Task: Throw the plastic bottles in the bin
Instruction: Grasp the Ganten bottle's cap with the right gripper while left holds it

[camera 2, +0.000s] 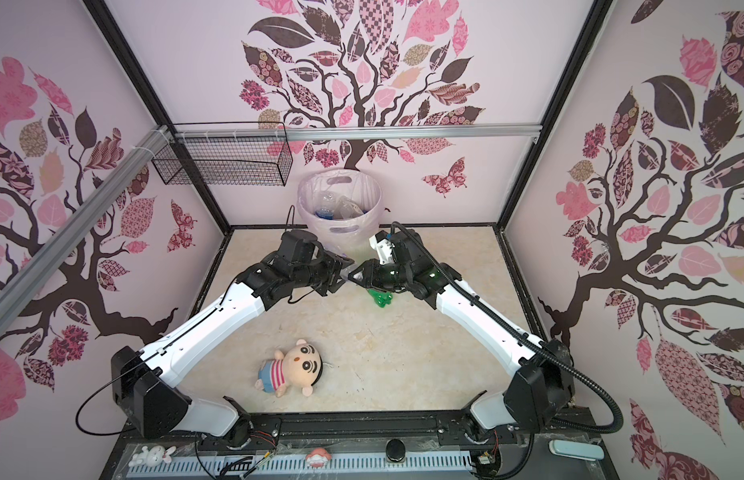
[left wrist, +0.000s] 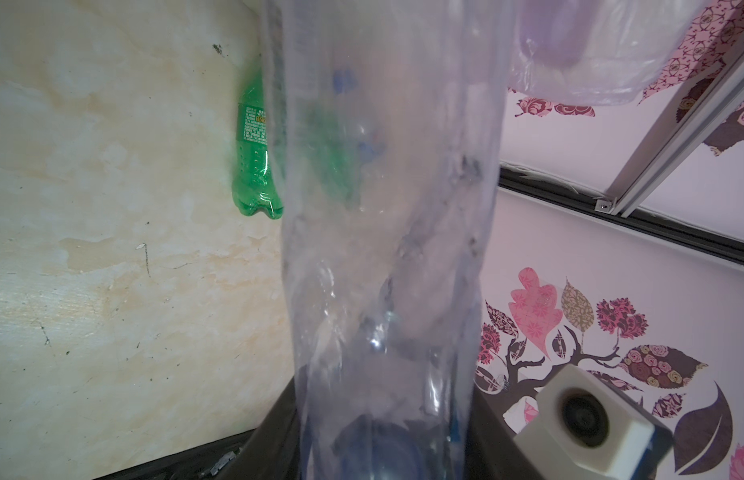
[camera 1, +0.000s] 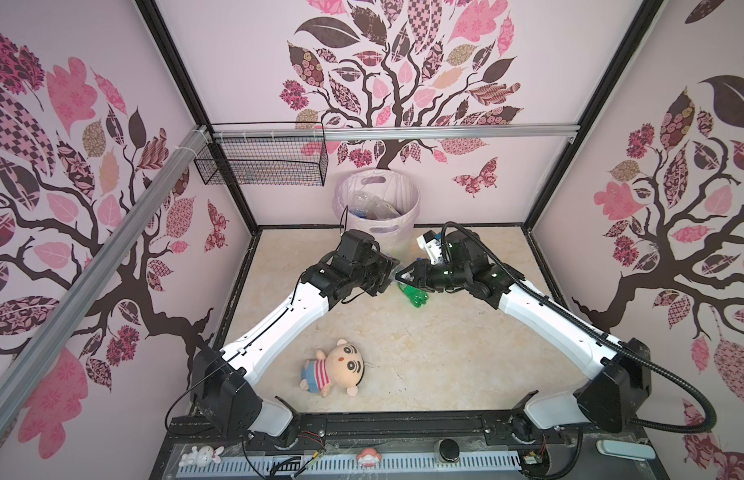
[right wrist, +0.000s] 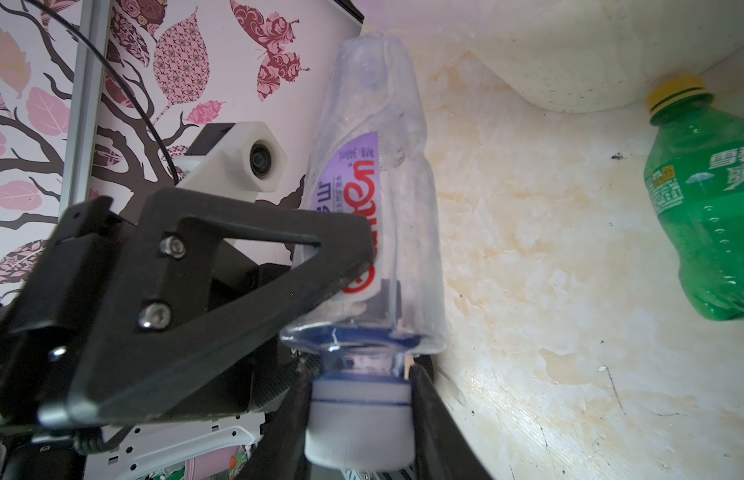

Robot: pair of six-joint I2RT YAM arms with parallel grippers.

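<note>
In the right jaws, clenched by its white cap (right wrist: 360, 419), a clear crumpled bottle (right wrist: 374, 216) with a purple-and-red label, plain only from the right wrist. One black finger (right wrist: 237, 266) of the left jaws laid against that label, its partner hidden; cannot tell whether gripping. From the left wrist, only a blurred clear body. In both top views, held between the arms near the bin (camera 1: 410, 208) with more bottles (camera 1: 368, 210) inside, a green bottle (camera 1: 414, 296) lying on the counter (camera 1: 445, 353).
</note>
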